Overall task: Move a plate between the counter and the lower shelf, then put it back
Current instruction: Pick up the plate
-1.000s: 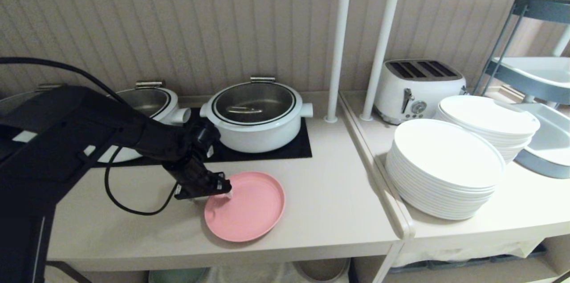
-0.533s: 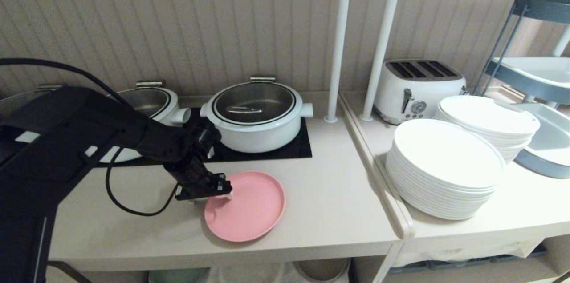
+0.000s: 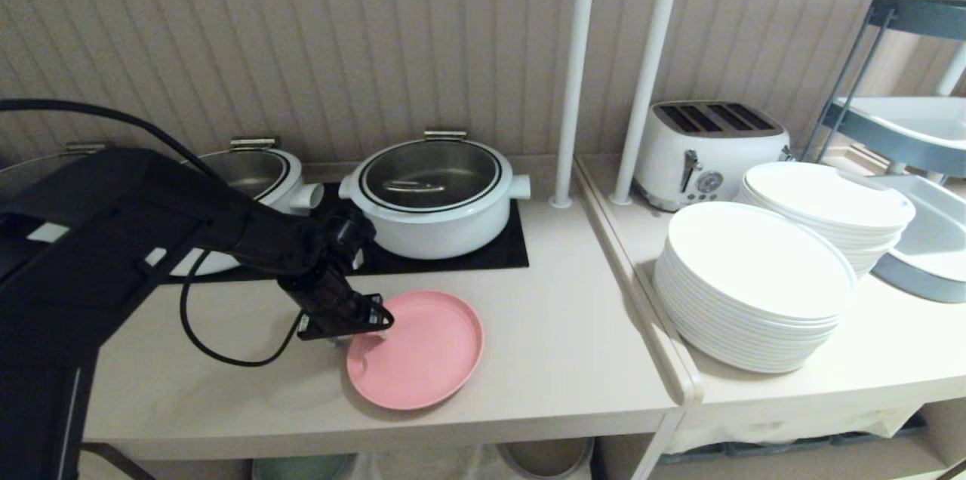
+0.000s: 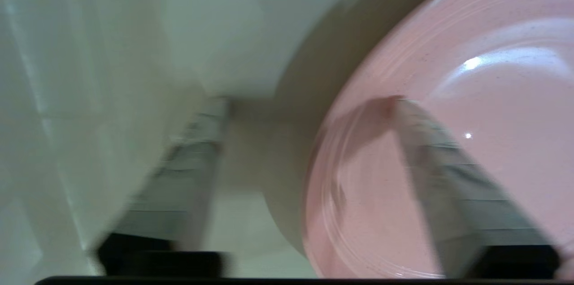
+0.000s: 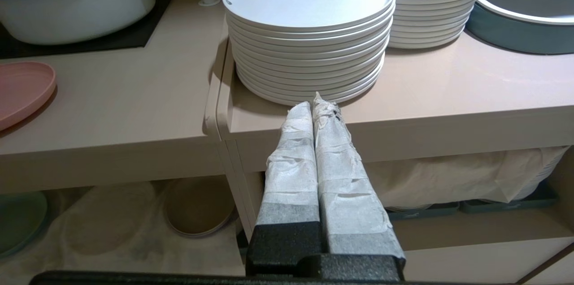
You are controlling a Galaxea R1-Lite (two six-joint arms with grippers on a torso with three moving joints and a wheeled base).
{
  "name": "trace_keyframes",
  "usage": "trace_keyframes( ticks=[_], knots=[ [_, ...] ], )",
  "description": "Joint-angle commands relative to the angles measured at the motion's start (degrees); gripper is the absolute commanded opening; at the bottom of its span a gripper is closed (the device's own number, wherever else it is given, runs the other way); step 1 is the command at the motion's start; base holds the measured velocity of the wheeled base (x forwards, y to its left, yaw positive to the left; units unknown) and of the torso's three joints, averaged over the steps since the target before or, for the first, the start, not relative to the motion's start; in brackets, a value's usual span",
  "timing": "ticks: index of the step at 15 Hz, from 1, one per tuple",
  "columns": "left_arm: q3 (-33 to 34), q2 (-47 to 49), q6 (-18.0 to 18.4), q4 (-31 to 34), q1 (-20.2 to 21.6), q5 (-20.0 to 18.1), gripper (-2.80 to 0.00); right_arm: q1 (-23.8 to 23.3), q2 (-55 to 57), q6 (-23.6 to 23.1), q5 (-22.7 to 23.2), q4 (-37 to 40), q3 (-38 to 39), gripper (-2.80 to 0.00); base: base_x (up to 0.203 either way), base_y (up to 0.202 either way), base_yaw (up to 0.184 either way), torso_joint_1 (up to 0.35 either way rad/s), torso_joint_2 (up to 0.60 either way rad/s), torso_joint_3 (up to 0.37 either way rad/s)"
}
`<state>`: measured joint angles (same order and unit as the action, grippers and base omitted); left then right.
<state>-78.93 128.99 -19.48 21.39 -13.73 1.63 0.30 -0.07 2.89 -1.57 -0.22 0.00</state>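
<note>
left gripper | lower-centre tabletop | fingers part-open, astride plate rim, holding nothing, set to pinch | right gripper fingers together, empty, parked

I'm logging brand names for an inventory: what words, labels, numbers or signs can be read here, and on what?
None can be read.
Toaster: its round front dial bears marks too small to read.
Pots, white plate stacks, pink plate and counter: no print visible.
</note>
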Motion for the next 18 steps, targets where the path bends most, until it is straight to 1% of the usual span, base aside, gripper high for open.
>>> trace_keyframes(
  ticks=[1,12,18],
  knots=[
    [-0.08,0.03,-0.12,-0.5,0.02,0.12,-2.8,0.05,0.07,0.01,-0.01,-0.04,0.0,-2.8,0.0,0.0,0.0,0.0,0.0,0.0],
    [0.01,0.02,-0.12,-1.0,0.02,0.31,-2.8,0.05,0.07,0.01,-0.01,0.04,0.0,-2.8,0.0,0.0,0.0,0.0,0.0,0.0],
    [0.53,-1.57,-0.12,-0.66,0.02,0.04,-2.8,0.05,0.07,0.01,-0.01,-0.04,0.0,-2.8,0.0,0.0,0.0,0.0,0.0,0.0]
  ],
)
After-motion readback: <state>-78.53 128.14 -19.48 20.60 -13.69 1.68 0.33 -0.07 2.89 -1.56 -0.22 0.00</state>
